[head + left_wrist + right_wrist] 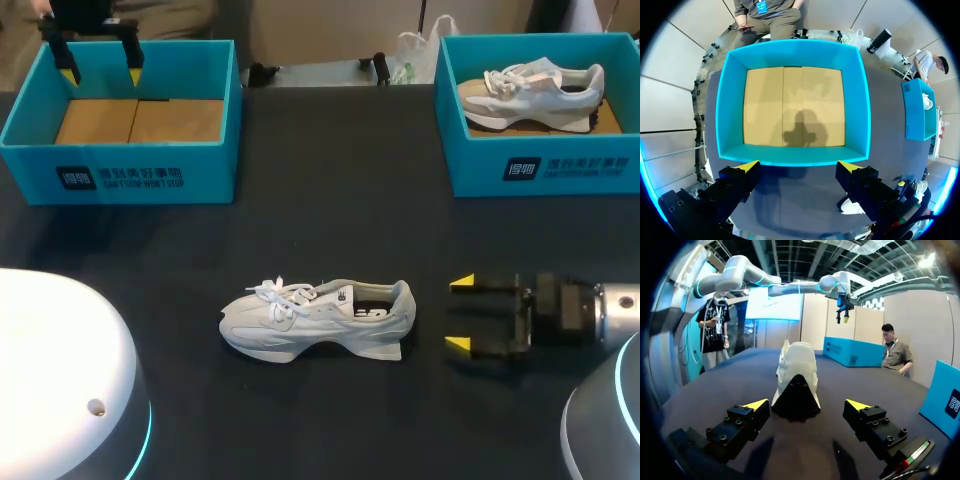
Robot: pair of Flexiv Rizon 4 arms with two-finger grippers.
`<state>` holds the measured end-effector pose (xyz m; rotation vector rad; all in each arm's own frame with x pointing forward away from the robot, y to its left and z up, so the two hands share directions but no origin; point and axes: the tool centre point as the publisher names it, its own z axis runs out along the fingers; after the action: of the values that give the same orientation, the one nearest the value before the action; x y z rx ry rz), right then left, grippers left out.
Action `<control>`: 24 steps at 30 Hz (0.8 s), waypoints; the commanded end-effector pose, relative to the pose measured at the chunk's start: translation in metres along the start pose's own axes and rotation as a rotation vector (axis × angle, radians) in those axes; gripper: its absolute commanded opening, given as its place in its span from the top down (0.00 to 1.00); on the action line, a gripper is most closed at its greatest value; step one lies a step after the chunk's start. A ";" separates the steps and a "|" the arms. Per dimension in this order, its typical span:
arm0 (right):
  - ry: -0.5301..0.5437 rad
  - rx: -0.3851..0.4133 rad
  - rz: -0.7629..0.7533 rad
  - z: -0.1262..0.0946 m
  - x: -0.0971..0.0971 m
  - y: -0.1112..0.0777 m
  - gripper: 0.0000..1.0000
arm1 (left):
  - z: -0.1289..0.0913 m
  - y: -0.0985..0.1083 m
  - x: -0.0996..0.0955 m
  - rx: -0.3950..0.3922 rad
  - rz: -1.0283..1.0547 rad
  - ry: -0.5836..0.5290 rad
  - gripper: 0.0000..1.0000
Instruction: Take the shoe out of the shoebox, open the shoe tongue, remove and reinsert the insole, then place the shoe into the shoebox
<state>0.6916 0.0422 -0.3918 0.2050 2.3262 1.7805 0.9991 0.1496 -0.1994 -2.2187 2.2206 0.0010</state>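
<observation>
You see two boxes: the ten o'clock box (120,175) and the two o'clock box (545,170). You see two shoes: the loose shoe (315,320) at centre and the boxed shoe (540,95) at two o'clock. You see two grippers: the left gripper (100,60) at eleven o'clock and the right gripper (460,314) at four.

The left arm (60,370) and right arm (618,305) are white and rounded, with cyan light rings. The left end effector (798,165) and right end effector (807,405) are black, with small screws and yellow wedge tips.
</observation>
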 end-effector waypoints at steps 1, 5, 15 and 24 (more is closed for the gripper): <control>-0.008 0.020 0.008 0.014 0.000 0.004 0.00 | 0.000 0.000 0.000 0.000 0.000 0.001 0.00; -0.008 0.008 0.013 0.022 -0.002 0.003 0.00 | 0.000 0.000 0.000 0.000 0.000 0.001 0.00; 0.010 0.035 0.005 0.040 0.001 0.003 0.00 | 0.000 0.000 0.000 0.000 0.000 0.001 0.00; 0.054 0.041 -0.004 0.056 0.007 0.005 0.00 | 0.000 0.000 0.000 0.000 0.000 0.001 0.00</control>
<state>0.6952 0.0910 -0.3990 0.1642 2.3837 1.7656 0.9991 0.1496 -0.1994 -2.2188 2.2206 0.0009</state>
